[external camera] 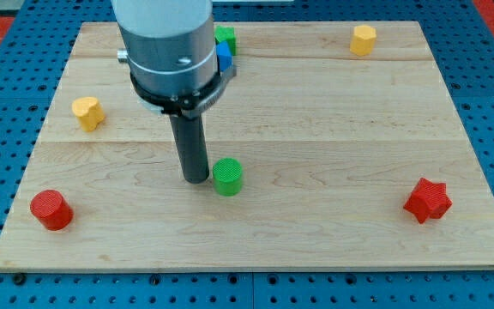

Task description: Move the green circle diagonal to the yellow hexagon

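The green circle (227, 177) sits on the wooden board a little below its middle. My tip (196, 178) rests on the board just to the view's left of the green circle, close to or touching its side. The yellow hexagon (364, 39) stands near the view's top right, far from both.
A yellow heart-like block (87, 112) lies at the left. A red circle (51, 209) sits at the bottom left. A red star (427, 200) sits at the bottom right. A green block (225, 37) and a blue block (224, 55) show at the top, partly behind the arm. The wooden board (316, 129) rests on a blue pegboard.
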